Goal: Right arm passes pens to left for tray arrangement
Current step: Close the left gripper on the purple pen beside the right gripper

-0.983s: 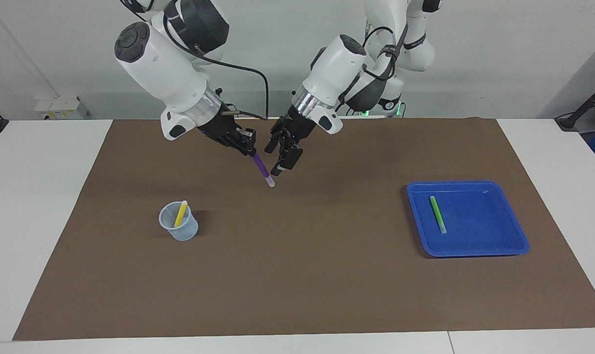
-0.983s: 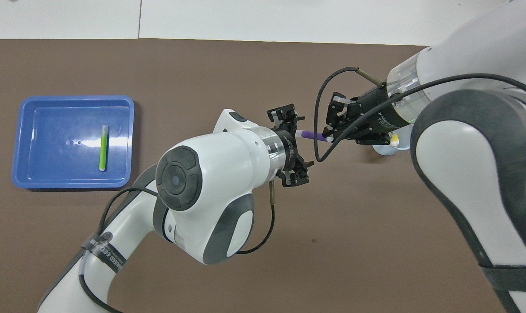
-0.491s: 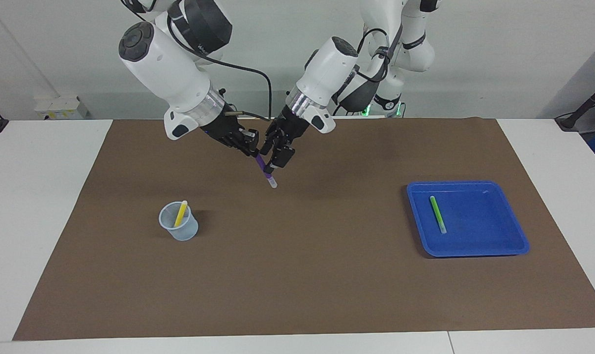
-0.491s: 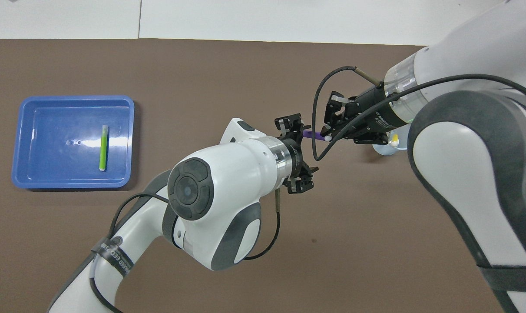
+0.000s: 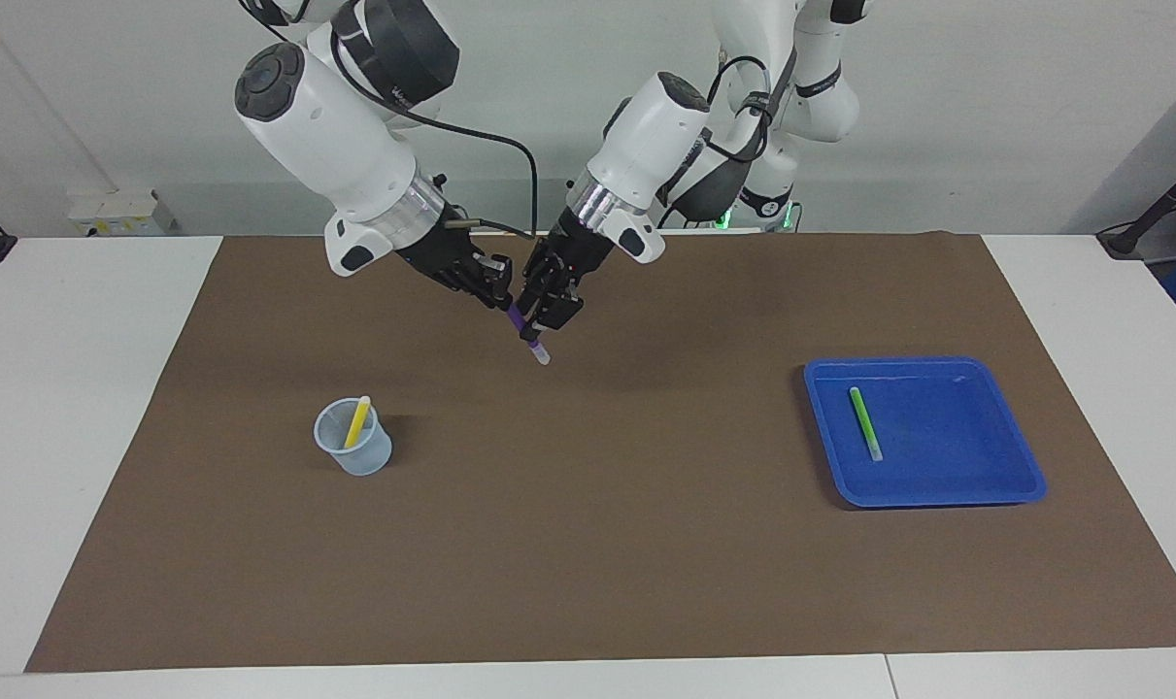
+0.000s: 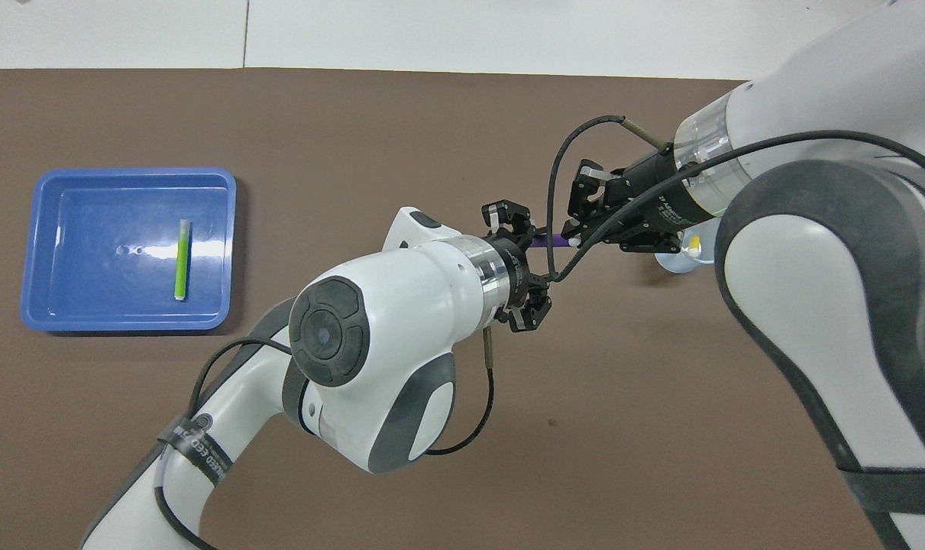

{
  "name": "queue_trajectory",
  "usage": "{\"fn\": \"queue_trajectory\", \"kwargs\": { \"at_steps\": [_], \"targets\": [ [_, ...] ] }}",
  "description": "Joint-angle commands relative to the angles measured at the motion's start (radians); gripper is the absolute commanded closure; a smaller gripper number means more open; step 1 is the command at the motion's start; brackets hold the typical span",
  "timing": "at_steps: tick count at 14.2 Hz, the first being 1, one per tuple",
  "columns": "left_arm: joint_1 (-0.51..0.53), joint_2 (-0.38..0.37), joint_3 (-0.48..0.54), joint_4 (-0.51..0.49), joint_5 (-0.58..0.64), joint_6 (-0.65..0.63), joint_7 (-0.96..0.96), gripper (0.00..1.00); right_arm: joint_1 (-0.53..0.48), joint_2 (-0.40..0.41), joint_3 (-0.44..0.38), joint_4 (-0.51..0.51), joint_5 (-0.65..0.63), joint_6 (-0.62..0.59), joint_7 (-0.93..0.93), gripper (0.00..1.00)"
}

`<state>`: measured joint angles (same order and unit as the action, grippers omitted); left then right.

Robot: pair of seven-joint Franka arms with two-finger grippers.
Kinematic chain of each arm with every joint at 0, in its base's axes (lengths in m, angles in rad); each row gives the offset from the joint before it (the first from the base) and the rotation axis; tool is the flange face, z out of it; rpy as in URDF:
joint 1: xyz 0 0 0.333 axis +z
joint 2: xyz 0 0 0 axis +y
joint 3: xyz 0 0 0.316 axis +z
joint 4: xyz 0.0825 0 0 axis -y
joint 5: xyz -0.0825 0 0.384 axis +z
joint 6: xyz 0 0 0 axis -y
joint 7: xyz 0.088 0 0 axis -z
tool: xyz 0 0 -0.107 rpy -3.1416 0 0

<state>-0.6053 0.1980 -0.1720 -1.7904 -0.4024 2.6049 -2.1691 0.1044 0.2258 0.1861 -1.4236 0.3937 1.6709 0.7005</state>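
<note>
purple pen (image 5: 527, 337): hung tilted in the air over the bare brown mat (image 5: 588, 544), pale end lowest, upper end pinched in the right gripper (image 5: 495, 289)
right gripper: clamped tight on the pen's upper end, over the mat's middle, toward the robots' edge
left gripper (image 5: 547, 313): set around the pen's middle, just beside the right one; cannot tell whether closed firmly on the barrel or only flanking it
green pen (image 5: 865, 423): lay flat inside the blue tray (image 5: 1020, 464), toward the left arm's end of the table
yellow pen (image 5: 356, 421): stood leaning in the translucent cup (image 5: 359, 456), toward the right arm's end
step judged: handover of the second pen, grip not yet clearly passed across
risk of drop: likely if released by the right before a firm pinch from the left; slim round barrel, easy to slip and roll off across the mat
risk of twist: likely if pulled away while held at both points; could lever the pen askew or bump the two fingertips together
risk later: skewed hold could land the pen on the tray rim or across the green one
</note>
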Motion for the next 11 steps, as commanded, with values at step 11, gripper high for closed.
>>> {"fn": "queue_trajectory", "kwargs": {
  "at_steps": [11],
  "targets": [
    [0.004,-0.015,0.012,-0.023,-0.003,0.040,-0.048,0.74,0.003,0.000,0.003,-0.006,0.030,0.042,0.027,0.95]
  ]
}}
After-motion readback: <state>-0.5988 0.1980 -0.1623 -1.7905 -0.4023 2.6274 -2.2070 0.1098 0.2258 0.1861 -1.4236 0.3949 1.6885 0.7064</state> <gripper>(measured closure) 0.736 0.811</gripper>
